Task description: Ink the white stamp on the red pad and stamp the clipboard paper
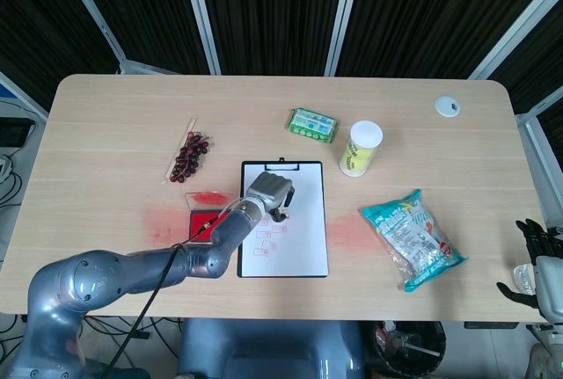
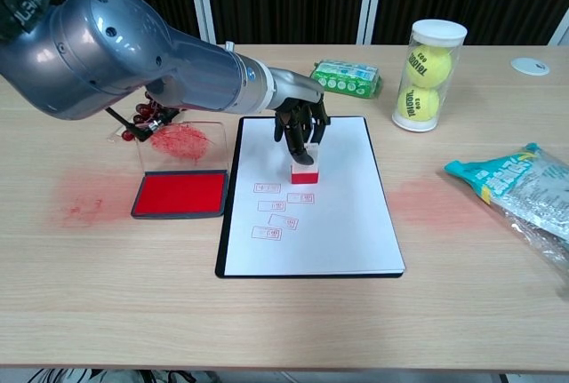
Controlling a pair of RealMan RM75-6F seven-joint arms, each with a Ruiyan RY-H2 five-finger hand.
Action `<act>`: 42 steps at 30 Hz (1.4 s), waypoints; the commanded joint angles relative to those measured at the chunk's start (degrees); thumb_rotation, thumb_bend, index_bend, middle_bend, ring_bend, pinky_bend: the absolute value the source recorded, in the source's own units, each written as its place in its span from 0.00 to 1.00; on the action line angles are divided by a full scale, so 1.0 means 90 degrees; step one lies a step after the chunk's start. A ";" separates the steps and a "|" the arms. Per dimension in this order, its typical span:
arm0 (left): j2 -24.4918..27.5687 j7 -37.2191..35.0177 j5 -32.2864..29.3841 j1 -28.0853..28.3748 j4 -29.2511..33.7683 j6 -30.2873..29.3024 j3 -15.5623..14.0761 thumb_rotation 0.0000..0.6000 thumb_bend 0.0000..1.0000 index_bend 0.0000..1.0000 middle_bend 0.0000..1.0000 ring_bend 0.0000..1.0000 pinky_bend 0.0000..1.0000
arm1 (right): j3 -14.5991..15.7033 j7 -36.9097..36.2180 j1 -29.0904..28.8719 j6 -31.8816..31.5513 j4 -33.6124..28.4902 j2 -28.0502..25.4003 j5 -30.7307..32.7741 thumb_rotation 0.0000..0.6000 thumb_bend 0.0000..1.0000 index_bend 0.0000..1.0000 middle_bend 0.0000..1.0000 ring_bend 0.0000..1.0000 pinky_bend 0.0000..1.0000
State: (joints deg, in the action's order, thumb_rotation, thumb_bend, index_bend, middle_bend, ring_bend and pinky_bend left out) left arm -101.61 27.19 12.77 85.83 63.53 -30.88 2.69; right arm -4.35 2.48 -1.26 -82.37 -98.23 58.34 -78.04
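Stamp (image 2: 305,168) stood pressed on the paper (image 2: 338,214), grasped from above by our left hand (image 2: 300,121); red marks already showed beside it; we judged only lifting remained; right hand (image 1: 538,260) idle, fingers apart.

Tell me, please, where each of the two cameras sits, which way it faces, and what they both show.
Head view: sits high, looks almost straight down on the table; shows the left arm reaching from bottom left, left hand over the clipboard, and the right hand at the right edge.
Chest view: sits low at the near edge, faces across the table; shows the left arm and left hand holding the stamp.
Shared: clipboard, red pad, tennis ball tube.
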 commanded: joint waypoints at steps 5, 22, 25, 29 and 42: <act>-0.0023 0.0022 -0.0012 0.0008 -0.0028 0.0017 -0.0027 1.00 0.43 0.61 0.59 0.34 0.40 | -0.0005 -0.0008 0.0002 0.0005 0.0003 -0.0001 0.0022 1.00 0.09 0.13 0.10 0.16 0.16; -0.0154 0.0122 -0.0052 -0.0023 -0.0243 0.0048 -0.0168 1.00 0.43 0.61 0.61 0.35 0.40 | -0.0006 -0.0019 -0.0002 0.0025 -0.0005 -0.0002 0.0040 1.00 0.09 0.13 0.10 0.16 0.16; -0.0170 0.0132 -0.0027 -0.0032 -0.0264 0.0059 -0.0172 1.00 0.43 0.62 0.61 0.35 0.40 | -0.0007 -0.0019 -0.0004 0.0025 -0.0010 -0.0001 0.0036 1.00 0.09 0.13 0.10 0.16 0.16; -0.0189 0.0164 -0.0024 -0.0030 -0.0277 0.0046 -0.0185 1.00 0.43 0.62 0.61 0.35 0.40 | -0.0003 -0.0033 -0.0006 0.0040 -0.0013 -0.0003 0.0040 1.00 0.09 0.13 0.10 0.16 0.16; -0.0275 0.0292 -0.0058 -0.0030 -0.0342 -0.0001 -0.0204 1.00 0.43 0.62 0.61 0.35 0.40 | -0.0023 -0.0050 -0.0006 0.0032 -0.0007 -0.0001 0.0069 1.00 0.09 0.13 0.10 0.16 0.16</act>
State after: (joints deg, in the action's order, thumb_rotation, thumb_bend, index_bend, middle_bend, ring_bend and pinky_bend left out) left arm -104.07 29.79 12.24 85.57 60.45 -30.87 0.85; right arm -4.56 2.03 -1.31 -82.08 -98.29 58.34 -77.42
